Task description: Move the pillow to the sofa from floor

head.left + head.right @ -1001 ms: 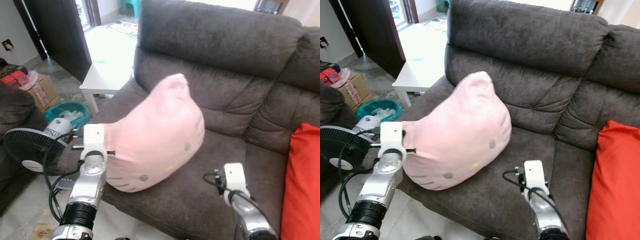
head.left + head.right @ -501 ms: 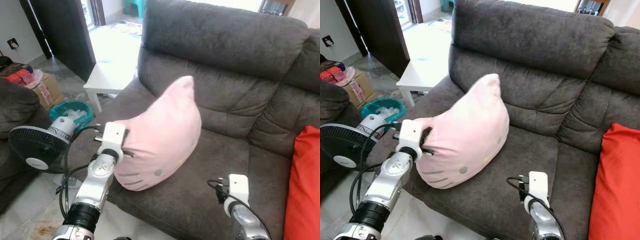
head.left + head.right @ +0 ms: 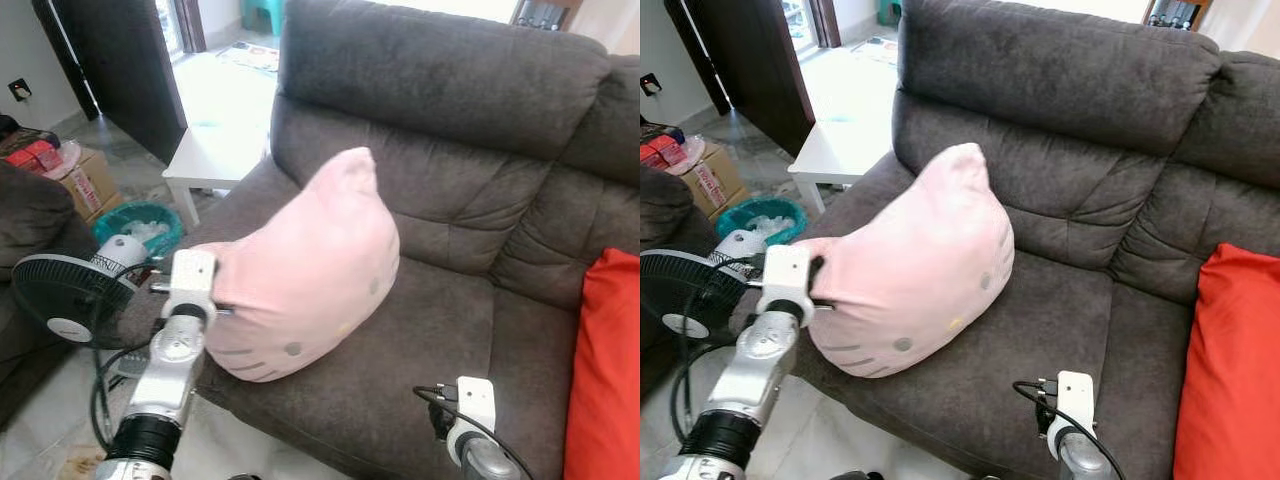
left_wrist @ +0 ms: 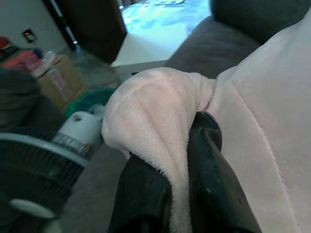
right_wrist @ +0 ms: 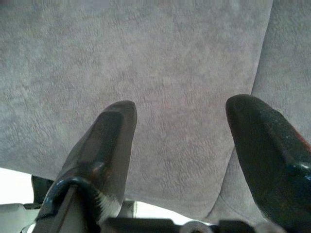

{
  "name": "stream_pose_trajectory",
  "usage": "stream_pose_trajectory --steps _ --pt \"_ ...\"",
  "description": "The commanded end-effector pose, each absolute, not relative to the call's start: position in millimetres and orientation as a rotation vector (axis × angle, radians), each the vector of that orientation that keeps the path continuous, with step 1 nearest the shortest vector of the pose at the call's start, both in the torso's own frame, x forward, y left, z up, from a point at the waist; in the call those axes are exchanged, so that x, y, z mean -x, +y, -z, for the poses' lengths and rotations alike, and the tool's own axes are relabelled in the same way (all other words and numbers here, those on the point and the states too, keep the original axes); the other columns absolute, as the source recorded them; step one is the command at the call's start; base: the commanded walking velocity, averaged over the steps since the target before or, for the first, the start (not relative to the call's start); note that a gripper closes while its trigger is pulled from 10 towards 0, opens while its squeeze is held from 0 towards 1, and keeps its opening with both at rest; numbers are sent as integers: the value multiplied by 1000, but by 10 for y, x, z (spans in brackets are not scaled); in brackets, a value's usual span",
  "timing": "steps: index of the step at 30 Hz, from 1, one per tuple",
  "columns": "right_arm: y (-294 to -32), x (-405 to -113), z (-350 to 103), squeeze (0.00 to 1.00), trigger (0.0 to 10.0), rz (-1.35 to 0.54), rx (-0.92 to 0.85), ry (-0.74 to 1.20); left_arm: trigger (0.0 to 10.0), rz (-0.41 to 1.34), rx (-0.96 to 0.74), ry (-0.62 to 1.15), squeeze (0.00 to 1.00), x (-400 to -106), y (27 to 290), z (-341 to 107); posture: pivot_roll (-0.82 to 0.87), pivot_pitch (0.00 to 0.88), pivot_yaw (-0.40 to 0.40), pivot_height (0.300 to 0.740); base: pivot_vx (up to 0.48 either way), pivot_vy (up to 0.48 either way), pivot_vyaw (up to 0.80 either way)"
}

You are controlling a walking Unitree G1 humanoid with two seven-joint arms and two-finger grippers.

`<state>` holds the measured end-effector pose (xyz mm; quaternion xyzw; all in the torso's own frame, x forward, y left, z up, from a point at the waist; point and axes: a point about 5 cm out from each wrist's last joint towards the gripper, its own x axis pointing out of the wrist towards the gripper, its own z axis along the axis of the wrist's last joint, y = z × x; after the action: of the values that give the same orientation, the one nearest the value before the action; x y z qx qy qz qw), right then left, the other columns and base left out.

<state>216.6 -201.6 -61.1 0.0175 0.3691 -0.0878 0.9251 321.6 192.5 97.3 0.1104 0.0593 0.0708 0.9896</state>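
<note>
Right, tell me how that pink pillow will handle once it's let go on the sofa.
Probably soft: the pink pillow bunches between the left hand's fingers. Likely light, since one corner pinch carries it. It leans tilted on the sofa seat, so it may flop flat.

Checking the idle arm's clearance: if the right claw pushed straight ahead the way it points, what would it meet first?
Probably the dark grey sofa seat cushion, which lies straight ahead between the open fingers of the right claw; depth is unclear.

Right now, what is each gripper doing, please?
Left gripper: closed on a corner of the pink pillow.
Right gripper: open, holding nothing, above the sofa seat.
</note>
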Motion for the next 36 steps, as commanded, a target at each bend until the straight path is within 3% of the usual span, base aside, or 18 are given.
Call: stream_pose_trajectory --steps 1,14,19,23,36 --pt "-2031 -2157 615 0 10000 196 -38 756 10000 -266 -230 110 0 -3190 2128 -1029 132 71 -45 740 0 0 0" --pt "-2009 -2196 593 0 10000 203 -40 738 10000 -422 -224 201 0 -3106 2132 -892 133 71 -44 740 0 0 0" --pt "-2003 -2198 592 0 10000 205 -43 736 10000 -232 -140 187 0 -3182 1884 -878 132 72 -44 740 0 0 0" --pt "-2000 -2193 594 0 10000 207 -49 733 10000 -33 -142 65 0 -3226 1617 -1046 134 73 -43 740 0 0 0" --pt "-2002 -2164 610 0 10000 208 -49 737 10000 24 -169 -28 0 -3224 1590 -1159 132 77 -44 740 0 0 0"
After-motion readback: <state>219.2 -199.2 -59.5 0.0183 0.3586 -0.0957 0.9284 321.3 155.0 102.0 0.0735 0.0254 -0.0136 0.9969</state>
